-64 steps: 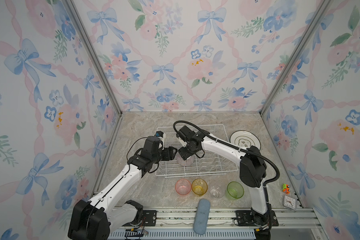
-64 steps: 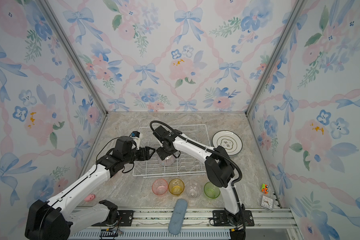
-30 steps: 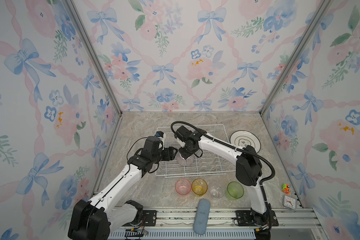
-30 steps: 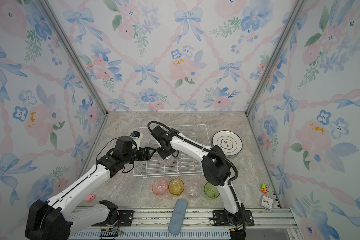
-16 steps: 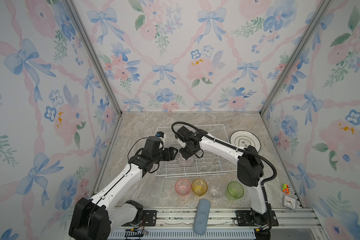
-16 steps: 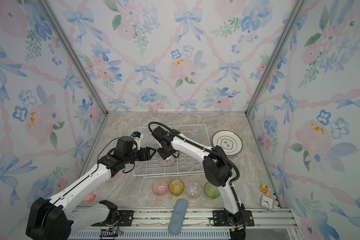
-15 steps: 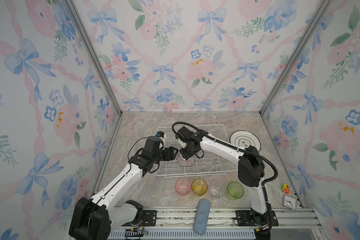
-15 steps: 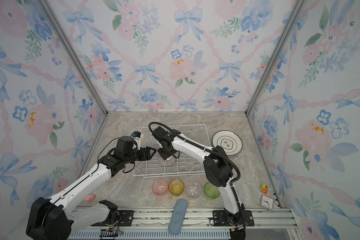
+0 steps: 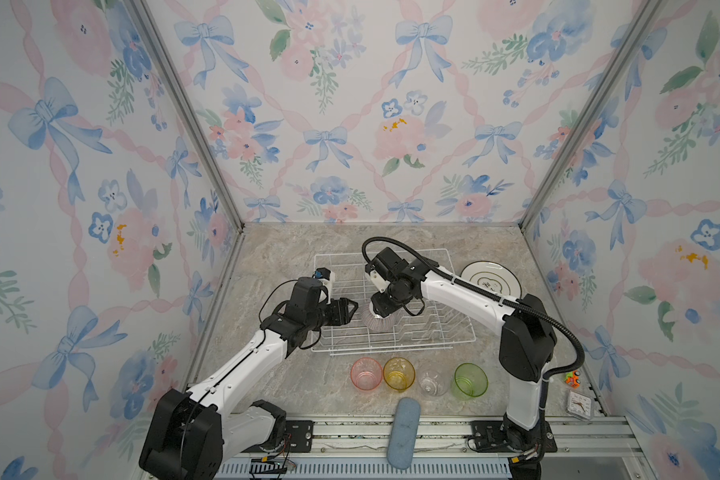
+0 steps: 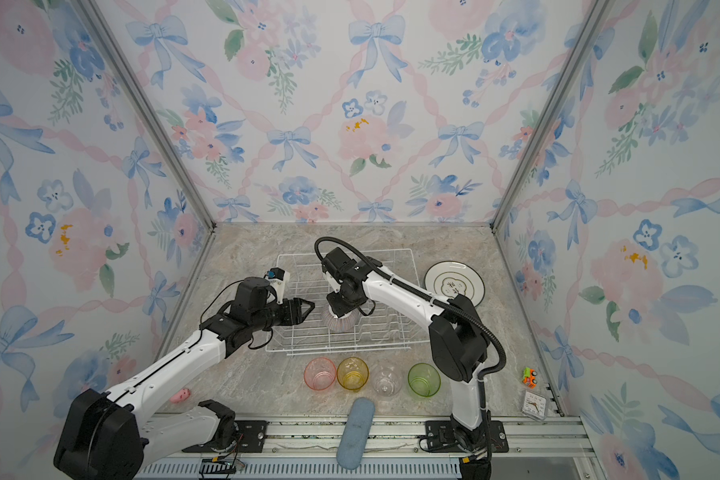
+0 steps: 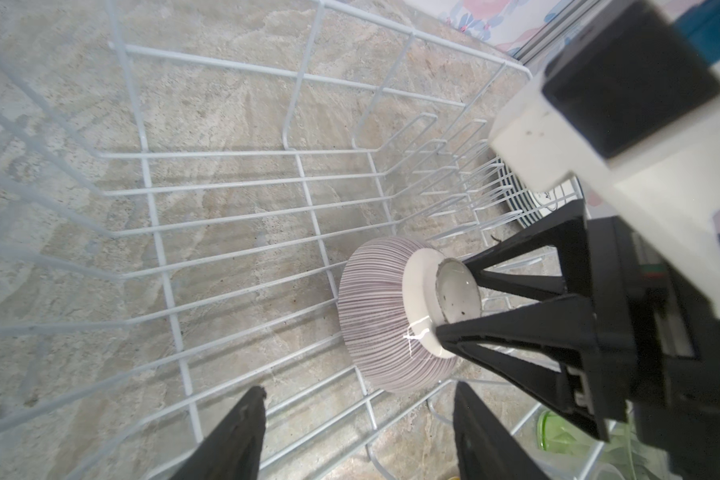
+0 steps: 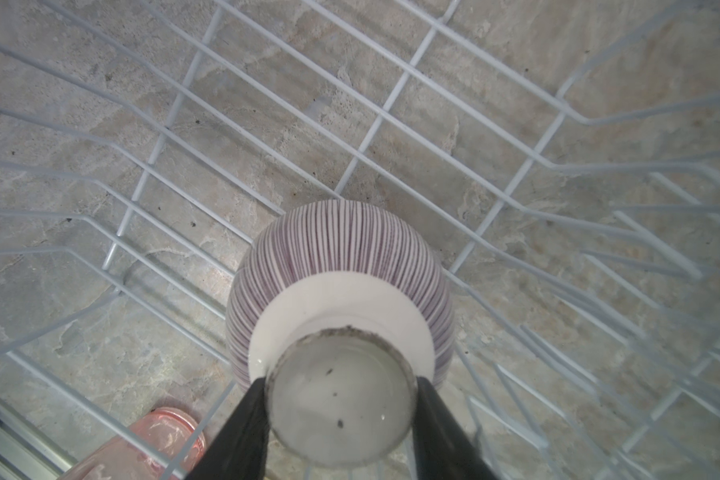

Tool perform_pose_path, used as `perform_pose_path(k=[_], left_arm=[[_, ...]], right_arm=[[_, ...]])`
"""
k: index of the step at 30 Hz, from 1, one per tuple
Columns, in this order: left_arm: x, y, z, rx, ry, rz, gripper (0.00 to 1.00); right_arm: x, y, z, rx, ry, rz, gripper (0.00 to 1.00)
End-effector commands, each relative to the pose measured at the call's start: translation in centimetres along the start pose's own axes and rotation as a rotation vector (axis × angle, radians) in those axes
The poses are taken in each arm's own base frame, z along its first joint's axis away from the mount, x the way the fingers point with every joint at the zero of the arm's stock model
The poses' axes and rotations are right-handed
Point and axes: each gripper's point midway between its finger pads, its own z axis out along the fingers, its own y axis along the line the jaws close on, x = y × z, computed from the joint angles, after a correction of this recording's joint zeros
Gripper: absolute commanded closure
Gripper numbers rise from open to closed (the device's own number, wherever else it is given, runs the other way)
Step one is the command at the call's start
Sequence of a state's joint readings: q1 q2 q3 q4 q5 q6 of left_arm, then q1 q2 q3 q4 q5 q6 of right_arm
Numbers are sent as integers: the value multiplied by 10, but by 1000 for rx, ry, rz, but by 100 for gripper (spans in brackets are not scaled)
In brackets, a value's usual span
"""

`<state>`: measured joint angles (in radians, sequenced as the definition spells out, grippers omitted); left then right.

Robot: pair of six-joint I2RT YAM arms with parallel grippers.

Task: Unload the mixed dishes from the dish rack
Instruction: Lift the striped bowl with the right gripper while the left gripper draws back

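Note:
The pink-striped ribbed bowl (image 9: pixel 376 322) (image 10: pixel 338 321) hangs upside down just above the floor of the white wire dish rack (image 9: pixel 391 347) (image 10: pixel 350 348). My right gripper (image 9: pixel 381 309) (image 12: pixel 339 399) is shut on the bowl's (image 12: pixel 337 249) foot ring from above. My left gripper (image 9: pixel 347 311) (image 11: pixel 358 390) stands open just left of the bowl (image 11: pixel 375 316), nothing between its fingers. White plates (image 9: pixel 491 280) lie stacked on the table right of the rack. Pink (image 9: pixel 366 372), yellow (image 9: pixel 398 372), clear (image 9: pixel 432 377) and green (image 9: pixel 470 380) tumblers stand in a row in front of it.
A blue pad (image 9: pixel 404 432) lies across the front rail. A small orange toy (image 9: pixel 573 379) and a little clock (image 9: pixel 578 409) sit at the front right corner. A small pink object (image 10: pixel 180 395) lies by the left arm's base. Upright prongs (image 11: pixel 454 166) fill the rack's right part.
My left gripper's jaws have narrowed a little and it has crept slightly toward the bowl. The right gripper holds the bowl in about the same place.

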<state>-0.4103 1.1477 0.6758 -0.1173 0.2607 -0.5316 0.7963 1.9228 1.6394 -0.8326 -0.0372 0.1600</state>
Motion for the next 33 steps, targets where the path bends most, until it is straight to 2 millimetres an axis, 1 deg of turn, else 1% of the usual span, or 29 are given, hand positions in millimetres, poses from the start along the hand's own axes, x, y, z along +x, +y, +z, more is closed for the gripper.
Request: perform_pose_path(k=[1,4,8,10,13,15,19,22,26,33], left_arm=[[5,-5,6,75,4,-44,33],[7,-11,8,152,6,-73,28],[12,-12,11,222,8,-127,26],[14,-11,11,252,6,-156,26],[17,-9,9,279,5,-180,31],[18,-10,7,295,2,-187,33],[17,-9,5,311,-3,-202,30],[18,-8,8,313,9,-214,28],[21,-5,13,314,20,-240,27],[19,-1,16,301,13,-250,27]], right_arm=[[-10,2,-21,-55,-78,42,83],[-8,1,-22,-77,-95,61,83],[-9,2,-26,-117,-121,81,82],[-10,2,-28,-131,-136,92,83],[-13,3,-30,-162,-155,109,83],[-14,3,-30,-180,-166,119,83],[-17,7,-31,-217,-184,134,82],[-18,8,-30,-241,-197,151,82],[-19,6,-32,-263,-218,180,82],[-19,2,-38,-305,-250,216,82]])
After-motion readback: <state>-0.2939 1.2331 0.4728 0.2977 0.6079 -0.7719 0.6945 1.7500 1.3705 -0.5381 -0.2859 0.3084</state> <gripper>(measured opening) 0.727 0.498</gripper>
